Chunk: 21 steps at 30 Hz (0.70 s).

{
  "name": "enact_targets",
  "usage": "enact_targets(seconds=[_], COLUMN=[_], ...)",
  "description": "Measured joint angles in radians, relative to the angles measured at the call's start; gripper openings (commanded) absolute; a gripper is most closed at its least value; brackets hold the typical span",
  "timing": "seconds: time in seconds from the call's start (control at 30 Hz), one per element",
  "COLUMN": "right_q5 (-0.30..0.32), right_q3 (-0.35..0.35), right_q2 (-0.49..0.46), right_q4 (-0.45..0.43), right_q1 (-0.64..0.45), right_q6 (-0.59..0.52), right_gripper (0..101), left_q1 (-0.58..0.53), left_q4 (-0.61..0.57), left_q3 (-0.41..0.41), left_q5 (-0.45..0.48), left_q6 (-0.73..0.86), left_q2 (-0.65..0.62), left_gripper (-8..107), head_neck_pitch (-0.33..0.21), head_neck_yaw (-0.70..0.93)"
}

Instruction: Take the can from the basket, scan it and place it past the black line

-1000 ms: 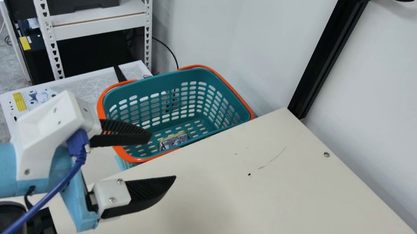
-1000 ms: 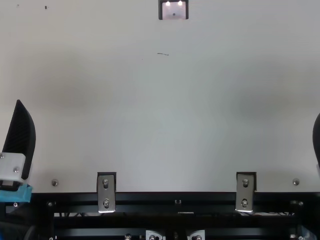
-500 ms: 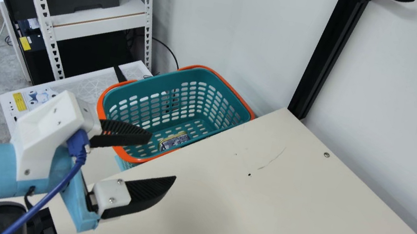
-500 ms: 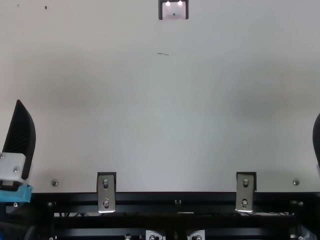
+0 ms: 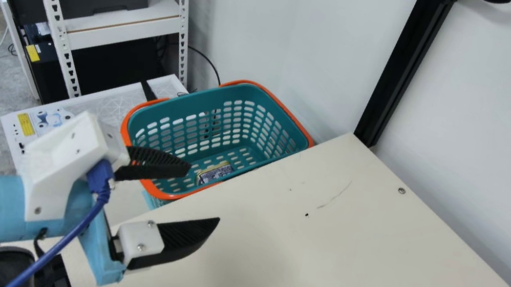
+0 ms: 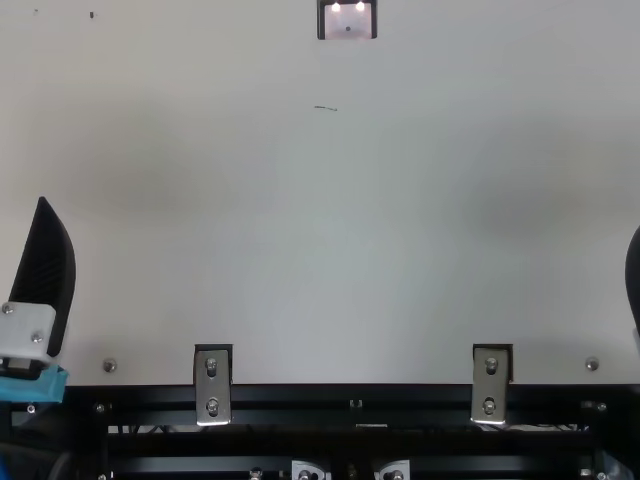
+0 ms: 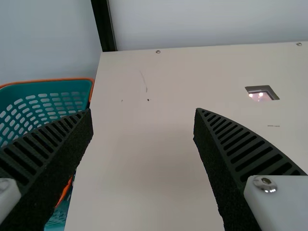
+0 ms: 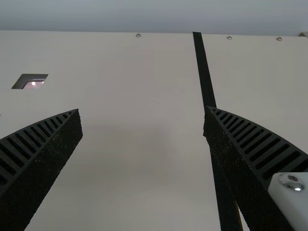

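The can (image 5: 215, 173) lies in the basket (image 5: 248, 93), with our left hand (image 5: 204, 194) open and empty nearby and our right hand (image 8: 142, 109) likewise over the bench (image 5: 344, 262). We judge nothing done: lifting, scanning and placing past the black line (image 8: 206, 82) are all left.

No legible print or numbers
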Motion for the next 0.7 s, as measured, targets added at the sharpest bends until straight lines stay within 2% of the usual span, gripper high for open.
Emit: enact_targets(seconds=[0.43,0.7], right_q5=[0.0,0.0], right_q3=[0.0,0.0], right_q2=[0.0,0.0], right_q4=[0.0,0.0], right_q1=[0.0,0.0], right_q6=[0.0,0.0], right_gripper=[101,101], left_q1=[-0.056,-0.072], left_q4=[0.116,0.229], left_q3=[-0.058,-0.104], left_q5=[-0.079,-0.073], left_q6=[-0.034,-0.09], left_q2=[0.106,0.124], left_gripper=[90,90], head_neck_pitch=[-0.005,0.0], head_neck_yaw=[0.0,0.0])
